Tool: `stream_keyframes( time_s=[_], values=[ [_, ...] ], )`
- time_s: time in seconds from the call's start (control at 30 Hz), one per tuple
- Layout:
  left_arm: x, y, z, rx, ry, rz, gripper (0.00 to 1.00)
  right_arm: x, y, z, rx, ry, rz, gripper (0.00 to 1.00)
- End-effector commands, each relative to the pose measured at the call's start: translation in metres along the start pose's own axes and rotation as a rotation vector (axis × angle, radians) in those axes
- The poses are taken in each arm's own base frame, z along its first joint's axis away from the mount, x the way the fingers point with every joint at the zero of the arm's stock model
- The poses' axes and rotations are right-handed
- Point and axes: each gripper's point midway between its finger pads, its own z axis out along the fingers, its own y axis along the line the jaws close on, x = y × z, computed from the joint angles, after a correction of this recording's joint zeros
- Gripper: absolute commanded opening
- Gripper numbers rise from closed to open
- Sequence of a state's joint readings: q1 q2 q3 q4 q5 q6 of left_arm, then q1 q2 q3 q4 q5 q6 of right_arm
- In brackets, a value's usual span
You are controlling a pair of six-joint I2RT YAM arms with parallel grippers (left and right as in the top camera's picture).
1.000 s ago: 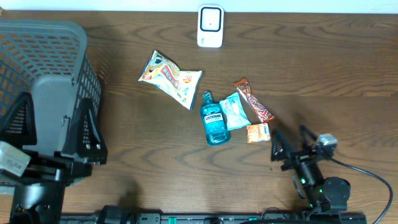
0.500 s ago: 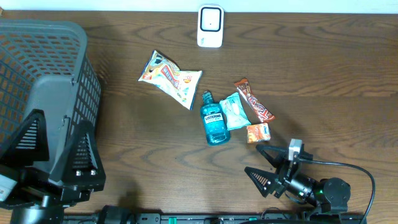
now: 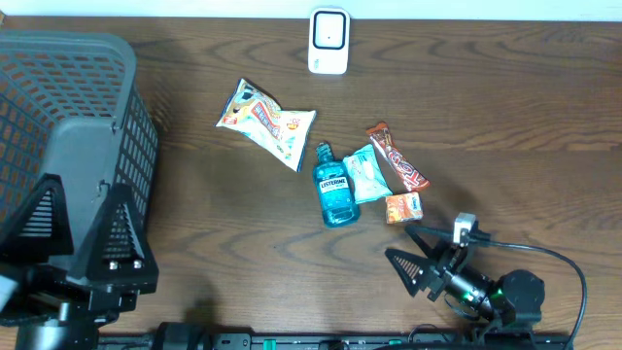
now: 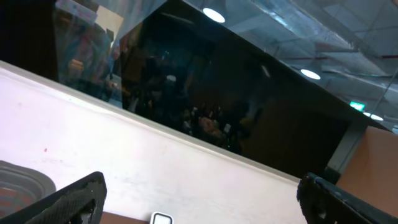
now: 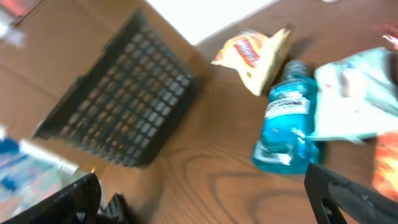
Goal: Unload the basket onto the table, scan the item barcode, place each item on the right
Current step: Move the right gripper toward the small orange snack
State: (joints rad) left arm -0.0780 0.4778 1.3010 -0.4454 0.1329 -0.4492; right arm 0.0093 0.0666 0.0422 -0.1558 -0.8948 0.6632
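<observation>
Several items lie mid-table: a blue mouthwash bottle [image 3: 334,188], a chip bag [image 3: 265,122], a pale teal packet [image 3: 368,173], a brown snack bar [image 3: 397,156] and a small orange packet [image 3: 403,207]. The white scanner [image 3: 328,41] stands at the far edge. My right gripper [image 3: 408,255] hovers open near the front edge, below the orange packet, holding nothing. Its blurred wrist view shows the bottle [image 5: 287,127] and chip bag [image 5: 252,53] ahead of the right gripper [image 5: 205,205]. My left gripper [image 3: 86,209] is open and raised at the front left. In its wrist view the left gripper [image 4: 205,208] faces the wall, the scanner [image 4: 161,218] peeking in below.
A dark grey mesh basket [image 3: 58,87] fills the left side of the table, partly behind my left arm. In the right wrist view the basket [image 5: 124,106] sits far left of the items. A cable [image 3: 554,258] trails from the right arm.
My right gripper has swung from pointing away to pointing left and shifted left along the front edge. The left arm has drifted slightly lower in the overhead view. Both stay open.
</observation>
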Motion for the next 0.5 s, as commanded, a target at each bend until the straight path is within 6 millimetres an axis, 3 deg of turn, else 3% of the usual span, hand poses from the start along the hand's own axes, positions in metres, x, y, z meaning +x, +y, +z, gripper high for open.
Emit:
stream_keyframes(
  time_s=[0.0, 0.23, 0.33, 0.47],
  values=[
    [-0.007, -0.007, -0.012, 0.024, -0.029, -0.003, 0.98, -0.021, -0.023, -0.006, 0.203, -0.062, 0.011, 0.99],
    [-0.006, -0.005, -0.014, 0.016, -0.025, 0.069, 0.98, -0.055, -0.031, -0.018, 0.453, 0.006, -0.016, 0.99],
    [-0.01, -0.008, -0.026, 0.019, -0.052, 0.197, 0.98, -0.055, -0.05, -0.028, 0.617, 0.095, 0.01, 0.99],
    [-0.014, 0.002, -0.054, -0.031, -0.129, 0.213, 0.98, -0.046, -0.076, -0.036, 0.779, 0.257, 0.083, 0.99]
  ],
)
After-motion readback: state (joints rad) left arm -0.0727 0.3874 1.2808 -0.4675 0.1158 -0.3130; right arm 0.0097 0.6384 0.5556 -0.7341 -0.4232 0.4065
